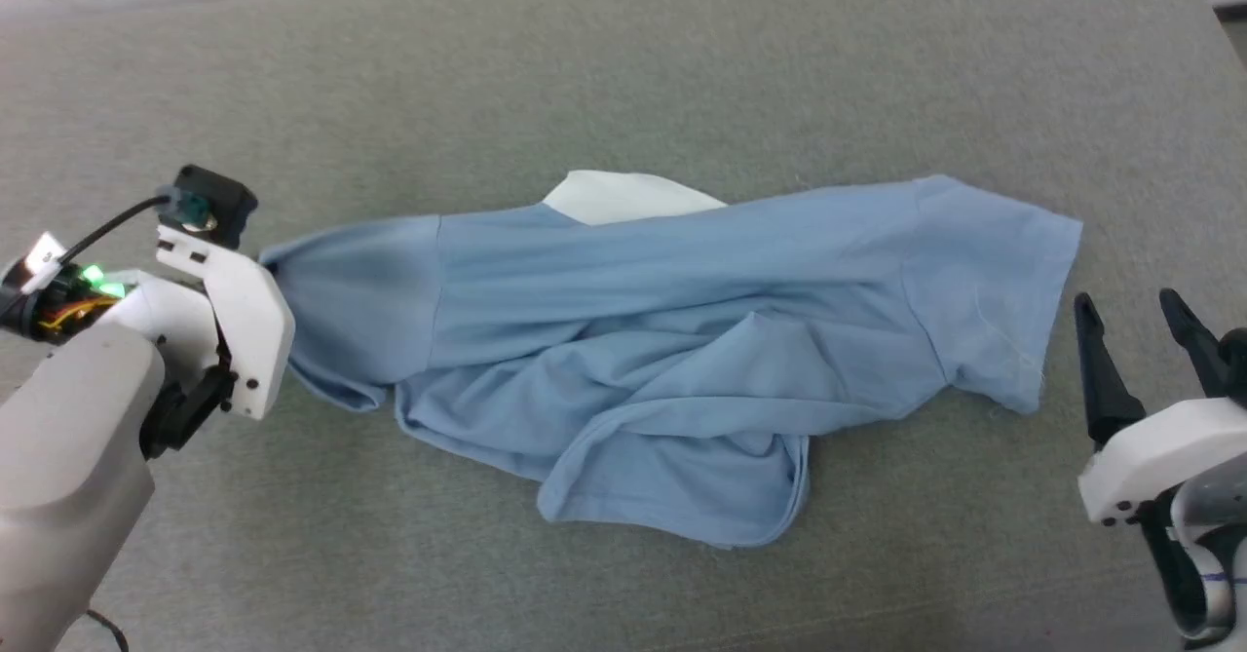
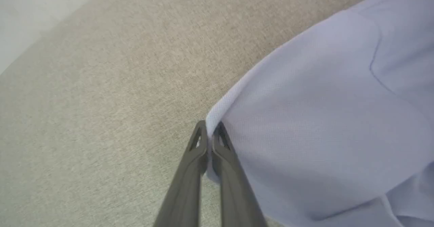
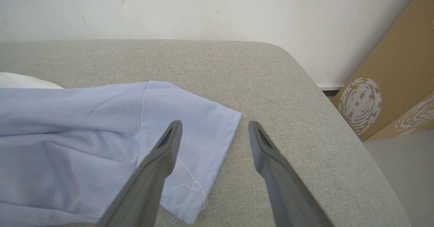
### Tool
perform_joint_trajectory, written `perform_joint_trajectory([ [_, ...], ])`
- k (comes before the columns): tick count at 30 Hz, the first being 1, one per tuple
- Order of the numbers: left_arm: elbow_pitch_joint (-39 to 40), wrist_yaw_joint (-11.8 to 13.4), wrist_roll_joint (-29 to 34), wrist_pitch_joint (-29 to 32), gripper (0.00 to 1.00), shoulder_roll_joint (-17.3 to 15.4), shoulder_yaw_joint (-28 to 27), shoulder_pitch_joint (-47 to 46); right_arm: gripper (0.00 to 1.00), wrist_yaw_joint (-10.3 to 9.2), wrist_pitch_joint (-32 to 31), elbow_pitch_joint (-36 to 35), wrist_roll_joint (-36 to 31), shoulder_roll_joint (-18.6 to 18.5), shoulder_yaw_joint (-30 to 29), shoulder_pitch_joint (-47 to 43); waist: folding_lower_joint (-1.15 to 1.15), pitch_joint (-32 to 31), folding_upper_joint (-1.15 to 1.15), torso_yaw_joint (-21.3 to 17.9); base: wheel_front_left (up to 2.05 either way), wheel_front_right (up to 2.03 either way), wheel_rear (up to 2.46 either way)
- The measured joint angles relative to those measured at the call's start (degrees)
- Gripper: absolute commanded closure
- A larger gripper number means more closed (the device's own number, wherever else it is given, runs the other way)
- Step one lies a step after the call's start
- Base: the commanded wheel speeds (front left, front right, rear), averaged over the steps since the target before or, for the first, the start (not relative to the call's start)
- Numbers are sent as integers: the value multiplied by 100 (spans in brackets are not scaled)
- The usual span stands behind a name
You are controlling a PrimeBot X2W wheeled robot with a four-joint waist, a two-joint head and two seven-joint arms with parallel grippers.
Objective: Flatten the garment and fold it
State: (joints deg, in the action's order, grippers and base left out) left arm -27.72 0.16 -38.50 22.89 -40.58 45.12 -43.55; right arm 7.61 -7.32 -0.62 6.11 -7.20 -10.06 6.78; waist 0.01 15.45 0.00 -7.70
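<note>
The garment (image 1: pixel 682 340) lies rumpled mid-frame (nothing folded yet); left end effector (image 2: pixel 209 132) pinches its edge, right end effector (image 1: pixel 1128 313) gapes empty.

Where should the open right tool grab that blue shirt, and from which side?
Probably the sleeve hem nearest the right tool, coming in from the right end of the shirt: that edge lies flat and free, while the left tool pinches the opposite sleeve.

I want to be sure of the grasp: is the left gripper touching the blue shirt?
Touching. The left wrist view shows the left gripper shut on the sleeve edge of the shirt, with the fabric pinched in between.
</note>
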Motion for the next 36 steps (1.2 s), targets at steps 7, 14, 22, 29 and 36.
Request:
perform_joint_trajectory([
  [7, 751, 603, 211, -1283, 100, -27, -338, 248, 0, 0, -1465, -21, 504, -611, 146, -47, -1, -293, 0, 379, 0, 0, 0],
  [14, 2098, 1074, 290, -1607, 100, -162, -397, 805, 0, 0, -3086, 40, 820, -1450, 210, 304, -1, -373, 0, 872, 0, 0, 0],
  [22, 3518, 1561, 572, -1568, 100, -198, -263, 1086, 0, 0, -3667, 1227, 902, -2331, 386, 1412, -1, -138, 0, 1371, 0, 0, 0],
  [29, 4013, 1610, 727, -1473, 100, -79, -104, 1078, 0, 0, -3639, 2193, 862, -2717, 842, 1900, -1, 192, 0, 1739, 0, 0, 0],
  [36, 4049, 1603, 771, -1441, 100, 62, -5, 1049, 0, -11, -3397, 2685, 1020, -2994, 1485, 2118, -1, 463, 0, 2006, 0, 0, 0],
])
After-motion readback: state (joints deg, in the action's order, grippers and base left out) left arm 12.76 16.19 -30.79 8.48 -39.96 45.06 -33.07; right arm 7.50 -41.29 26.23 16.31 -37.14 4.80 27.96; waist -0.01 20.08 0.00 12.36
